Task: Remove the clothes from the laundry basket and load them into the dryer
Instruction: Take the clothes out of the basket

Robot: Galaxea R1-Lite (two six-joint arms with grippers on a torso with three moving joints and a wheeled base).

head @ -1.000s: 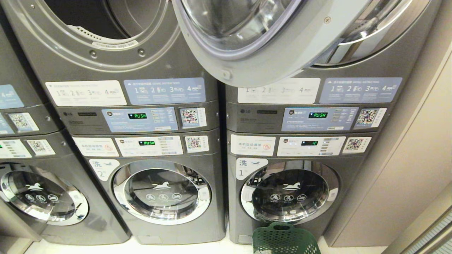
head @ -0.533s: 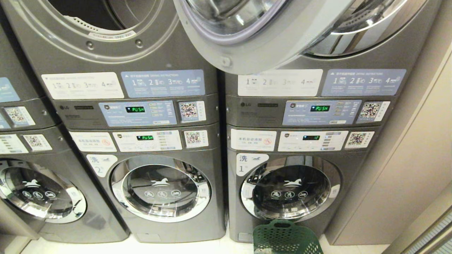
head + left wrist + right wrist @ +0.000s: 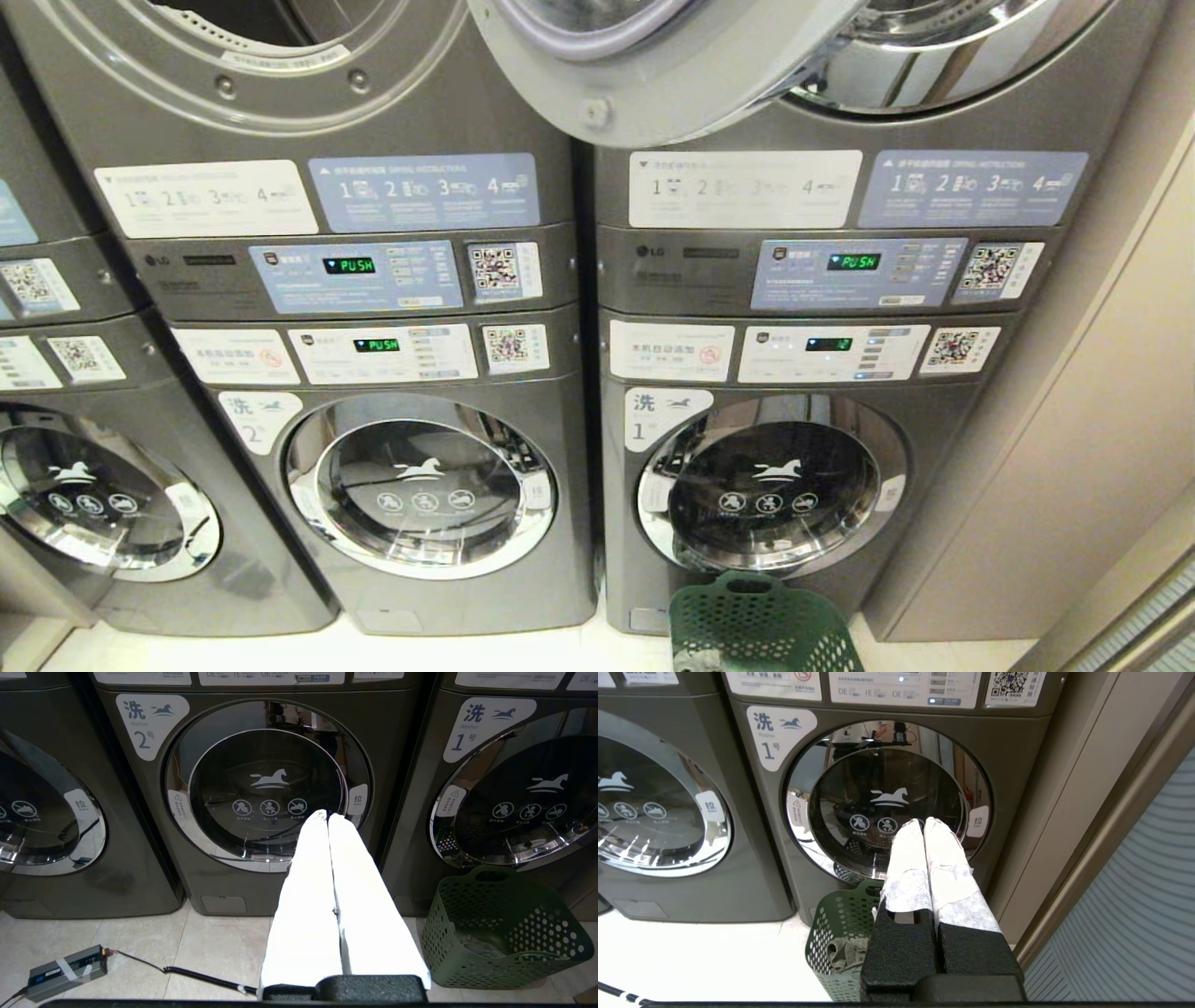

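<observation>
A green perforated laundry basket (image 3: 761, 627) stands on the floor in front of washer no. 1. Grey-olive clothes (image 3: 845, 953) lie in its bottom. The dryer (image 3: 467, 93) is the upper left machine. Its round door (image 3: 644, 75) is swung open to the right, over the neighbouring machine. Neither gripper shows in the head view. My left gripper (image 3: 327, 815) is shut and empty, level, facing washer no. 2, with the basket (image 3: 504, 933) off to its right. My right gripper (image 3: 923, 822) is shut and empty, held above the basket (image 3: 831, 926) and facing washer no. 1.
Washer no. 2 (image 3: 420, 485) and washer no. 1 (image 3: 770, 485) have their doors closed. A beige wall panel (image 3: 1074, 420) runs close along the right of the basket. A grey power brick (image 3: 65, 973) with a coiled cable lies on the tiled floor at the left.
The whole head view has slid upward in the picture: the camera has sunk lower, showing more of the basket and less of the dryer opening. The things themselves have not moved.
</observation>
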